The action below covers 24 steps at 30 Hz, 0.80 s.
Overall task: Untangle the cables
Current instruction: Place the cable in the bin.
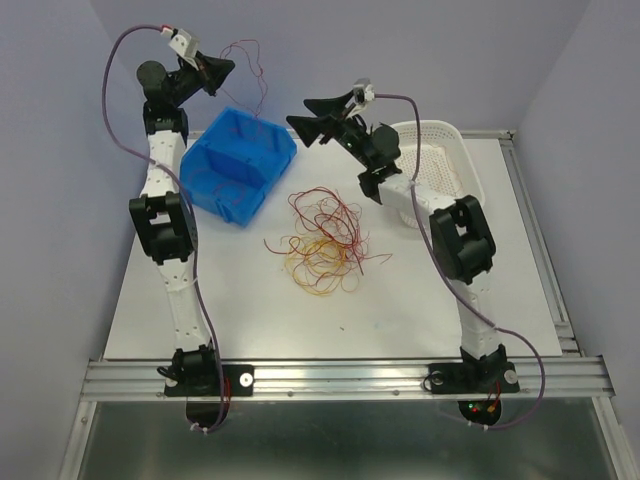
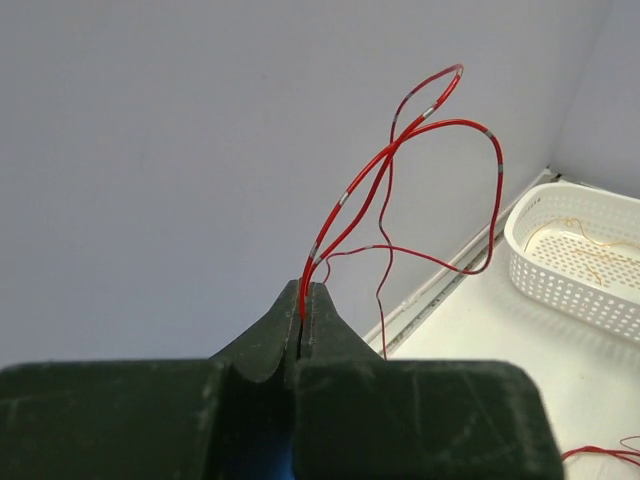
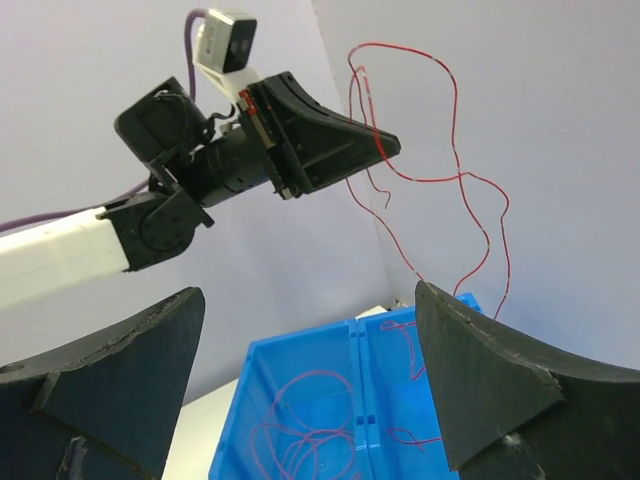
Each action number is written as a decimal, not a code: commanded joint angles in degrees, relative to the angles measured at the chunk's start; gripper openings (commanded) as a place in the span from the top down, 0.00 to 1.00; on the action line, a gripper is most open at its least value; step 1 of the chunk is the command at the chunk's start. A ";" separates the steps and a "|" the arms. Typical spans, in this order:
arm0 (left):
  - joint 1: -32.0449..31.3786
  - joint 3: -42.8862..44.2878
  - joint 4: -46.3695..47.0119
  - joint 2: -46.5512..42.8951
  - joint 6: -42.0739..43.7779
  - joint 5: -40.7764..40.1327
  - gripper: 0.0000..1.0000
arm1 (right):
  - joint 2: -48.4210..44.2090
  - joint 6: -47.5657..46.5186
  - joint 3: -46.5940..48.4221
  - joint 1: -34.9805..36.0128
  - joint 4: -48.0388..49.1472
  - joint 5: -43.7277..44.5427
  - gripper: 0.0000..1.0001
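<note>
Pale lilac walls enclose a white table (image 1: 420,300). At eleven o'clock the left gripper (image 1: 228,68) pinches one red wire (image 1: 250,50) high over the blue bin (image 1: 235,165), likely to drop it in. The right gripper (image 1: 305,113) gapes wide and empty. The other cables (image 1: 325,240) lie tangled mid-table.

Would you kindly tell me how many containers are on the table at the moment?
2: a blue bin at the back left and a white perforated basket at the back right, its near side partly hidden. None other shows.
</note>
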 commanded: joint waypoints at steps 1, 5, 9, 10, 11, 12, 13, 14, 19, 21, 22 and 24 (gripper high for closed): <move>-0.37 -1.37 1.10 -2.67 3.53 0.14 1.00 | -6.46 -1.72 -6.13 0.23 7.24 1.67 0.09; -0.28 -5.86 -0.13 -3.20 7.22 1.11 1.00 | -10.07 -1.64 -11.49 -0.38 7.77 3.34 0.09; 1.12 -9.56 -0.66 -3.73 9.42 2.08 1.00 | -14.64 -2.78 -18.26 -0.73 8.12 5.53 0.10; 1.39 -9.82 -0.92 -3.55 9.34 2.78 1.00 | -15.60 -3.13 -19.75 -0.82 8.12 5.97 0.10; 1.91 -10.61 -2.05 -3.81 10.47 3.74 1.00 | -17.44 -4.09 -22.29 -0.91 8.21 6.67 0.10; 1.92 -11.05 -3.80 -3.99 12.74 3.49 1.00 | -18.33 -4.45 -23.71 -0.99 8.30 6.85 0.10; 1.83 -10.97 -6.52 -4.43 15.37 2.27 1.00 | -19.21 -4.71 -24.85 -1.00 8.30 7.12 0.10; 1.57 -10.10 -12.72 -4.43 22.36 -0.88 1.00 | -20.78 -4.89 -27.30 -1.17 8.21 7.73 0.10; 0.25 -9.82 -22.97 -5.40 33.05 -5.56 1.00 | -25.89 -4.63 -34.78 -1.52 8.30 9.58 0.11; 0.25 -9.65 -28.24 -5.31 37.00 -5.48 1.00 | -28.87 -4.71 -38.99 -1.79 8.21 9.75 0.11; -0.01 -9.65 -30.43 -5.22 39.37 -5.56 1.00 | -29.93 -4.80 -40.49 -1.87 8.21 9.93 0.11; -1.77 -9.91 -37.00 -5.31 47.02 -9.50 1.00 | -32.13 -5.41 -44.96 -2.05 8.21 10.81 0.11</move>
